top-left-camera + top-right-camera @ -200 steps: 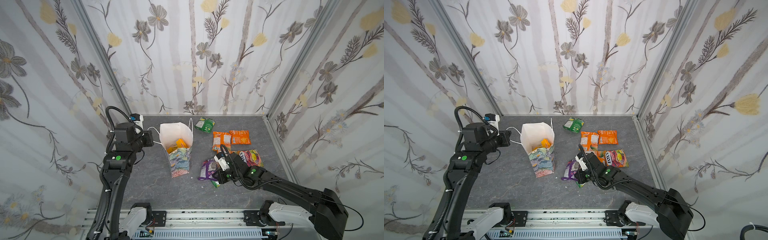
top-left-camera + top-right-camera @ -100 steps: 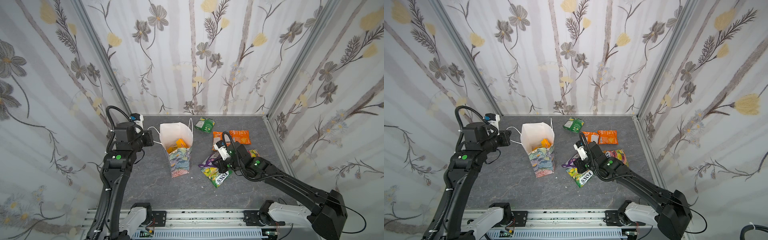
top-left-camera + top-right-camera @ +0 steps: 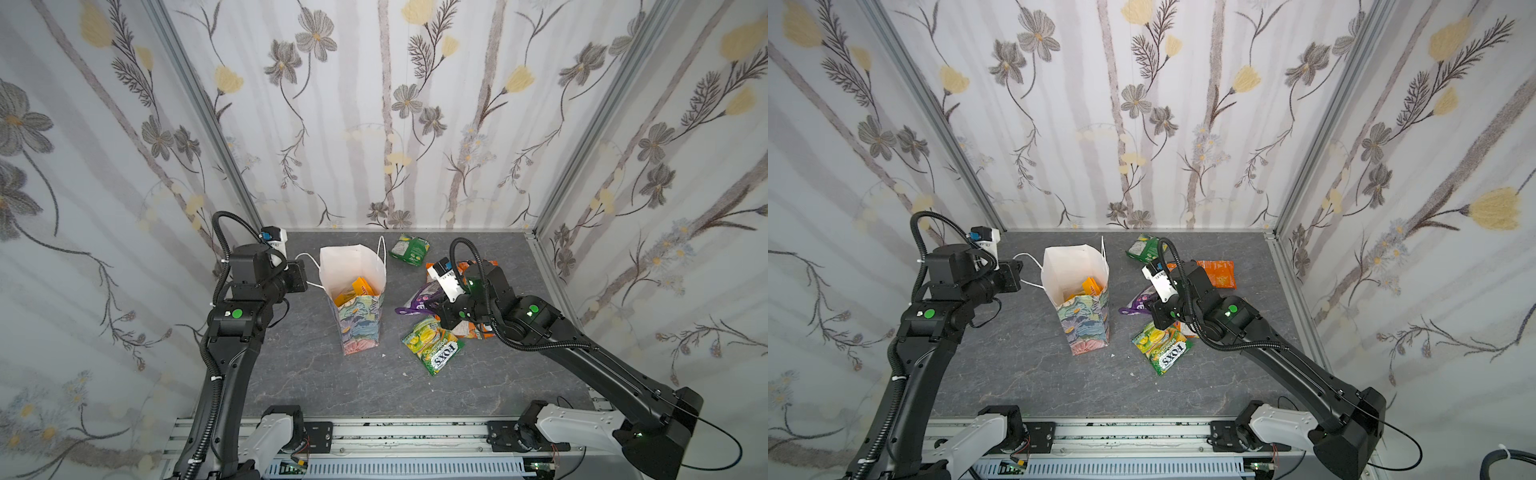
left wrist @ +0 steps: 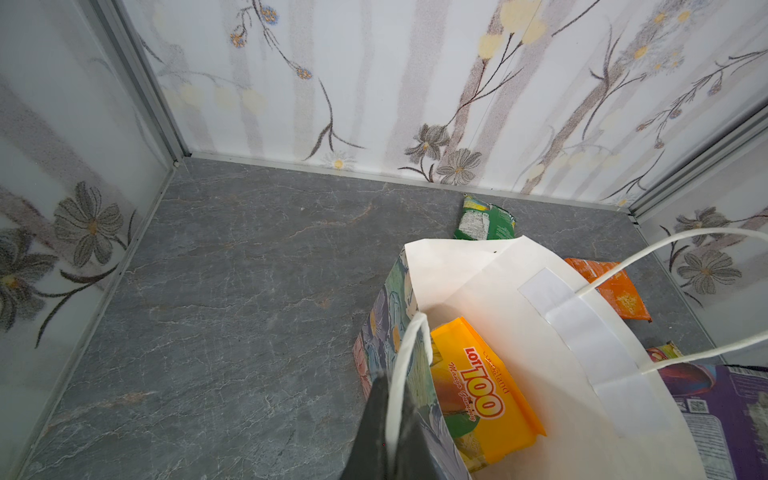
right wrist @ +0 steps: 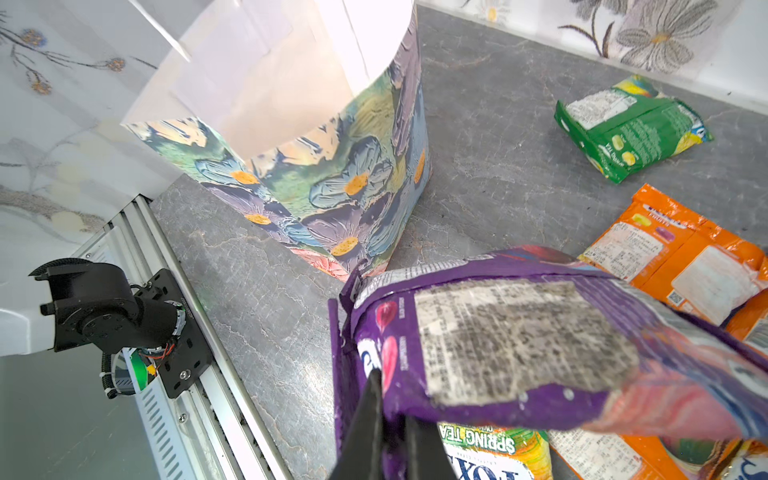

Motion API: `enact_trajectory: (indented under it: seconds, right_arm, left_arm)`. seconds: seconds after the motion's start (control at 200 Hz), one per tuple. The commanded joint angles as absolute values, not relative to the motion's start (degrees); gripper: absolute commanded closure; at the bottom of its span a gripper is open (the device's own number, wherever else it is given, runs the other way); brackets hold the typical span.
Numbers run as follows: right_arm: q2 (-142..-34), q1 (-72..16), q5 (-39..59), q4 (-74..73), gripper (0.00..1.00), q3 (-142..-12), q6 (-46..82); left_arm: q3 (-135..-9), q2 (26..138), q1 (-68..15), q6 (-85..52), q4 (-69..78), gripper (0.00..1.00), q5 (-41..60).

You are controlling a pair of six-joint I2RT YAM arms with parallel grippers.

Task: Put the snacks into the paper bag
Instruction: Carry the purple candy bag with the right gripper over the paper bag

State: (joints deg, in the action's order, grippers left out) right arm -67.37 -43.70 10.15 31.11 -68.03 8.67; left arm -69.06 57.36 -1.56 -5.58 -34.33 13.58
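We had the right gripper (image 5: 392,432) pinched tight on one edge of a purple packet (image 5: 498,345). It was held off the table (image 3: 291,374), near the paper bag (image 3: 359,328), on the side where the other snacks lay. The left gripper (image 4: 388,440) was closed on a thin white cord handle (image 4: 409,345) of the bag. The bag stood upright with its mouth open, and one yellow-orange packet (image 4: 486,399) lay inside.

On the table we saw a green FOX'S packet (image 3: 434,349), several orange packets (image 5: 673,257) and another green packet (image 3: 409,248) near the back wall.

We judged the packets light, soft and crinkly, with a slippery film. A grip at the flat sealed edge therefore seemed best, because the filled middle would bulge and slide. The purple packet sagged from its held edge, so we thought it could catch on the edge of the bag. The bag was only light paper and could tip easily, so a hold on the handle seemed useful.
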Motion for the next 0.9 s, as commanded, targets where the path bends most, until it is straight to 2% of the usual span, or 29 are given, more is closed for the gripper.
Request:
enact_trajectory:
  seconds: [0.0, 0.365, 0.529, 0.894]
  right_arm:
    - [-67.2, -43.8, 11.2, 31.6, 1.00, -71.1, 5.7]
    - [-67.9, -44.2, 17.5, 24.3, 1.00, -79.0, 3.7]
    - [-68.0, -44.4, 16.8, 20.1, 1.00, -80.2, 2.5]
    - [-72.6, -46.4, 14.6, 21.7, 1.00, -88.2, -0.8]
  left_arm:
    - [-69.8, 57.5, -1.6, -4.9, -33.1, 1.00, 13.8]
    - [-69.4, 57.2, -1.6, -5.0, -33.4, 1.00, 13.7]
    - [-69.1, 56.8, -1.6, -5.0, -33.2, 1.00, 13.7]
    - [-69.1, 56.4, -1.6, -4.8, -33.3, 1.00, 13.4]
